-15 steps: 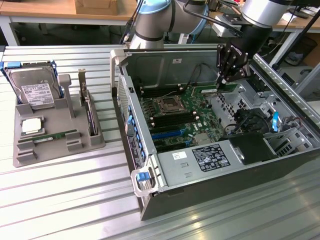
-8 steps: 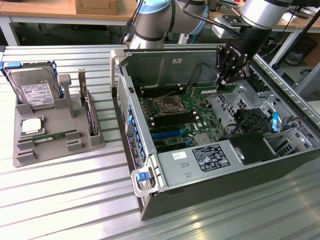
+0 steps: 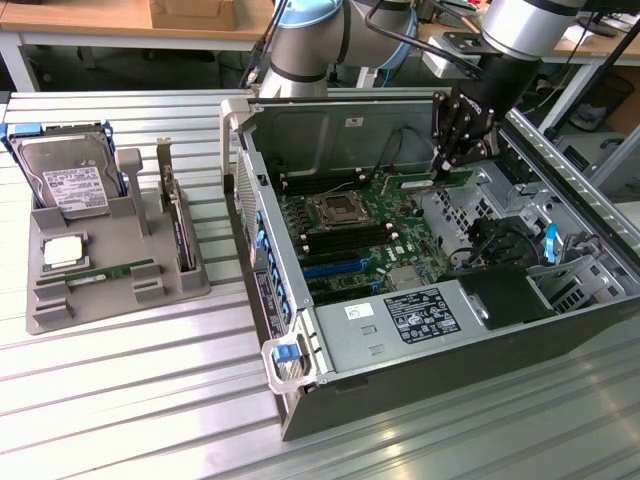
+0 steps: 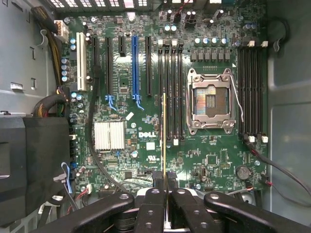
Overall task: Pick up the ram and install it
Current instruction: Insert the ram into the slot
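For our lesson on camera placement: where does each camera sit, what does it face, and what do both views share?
Exterior view: off the robot, raised, looking down into the computer case; shows the arm.
Wrist view: on the wrist, facing the motherboard; shows the pincer.
Shared: the ram in the pincer, processor socket.

Exterior view looks down from afar; wrist view closely faces the shared motherboard (image 3: pixel 408 222) (image 4: pixel 146 160).

A ribbed metal table (image 3: pixel 120 400) spans the near side, with wooden-topped benches (image 3: pixel 80 20) along the far side.
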